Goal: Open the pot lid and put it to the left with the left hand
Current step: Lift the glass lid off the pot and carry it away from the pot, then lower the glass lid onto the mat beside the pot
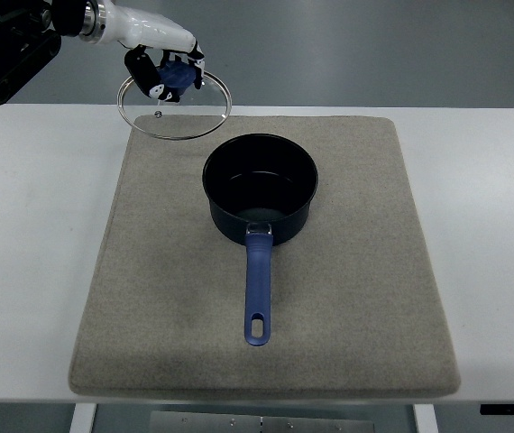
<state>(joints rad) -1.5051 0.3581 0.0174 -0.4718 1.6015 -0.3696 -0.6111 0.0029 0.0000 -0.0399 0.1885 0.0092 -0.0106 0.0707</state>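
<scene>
Glass lid (174,117) with a blue knob is gripped by the left robot hand (162,65) at the far left corner of the grey mat (347,298). The uncovered dark pot (260,188) sits mid-mat on the white surface (32,271), blue handle toward the near edge.

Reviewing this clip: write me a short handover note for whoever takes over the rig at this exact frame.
Left robot hand: shut on the blue knob of the glass lid, at the mat's far-left corner.
Right robot hand: not in view.
Pot: uncovered, mid-mat, blue handle pointing toward the near edge.
Done: lid is off the pot and carried to the left.
Left: set the lid down to the pot's left, release, withdraw. The lid does not touch the surface yet.
</scene>
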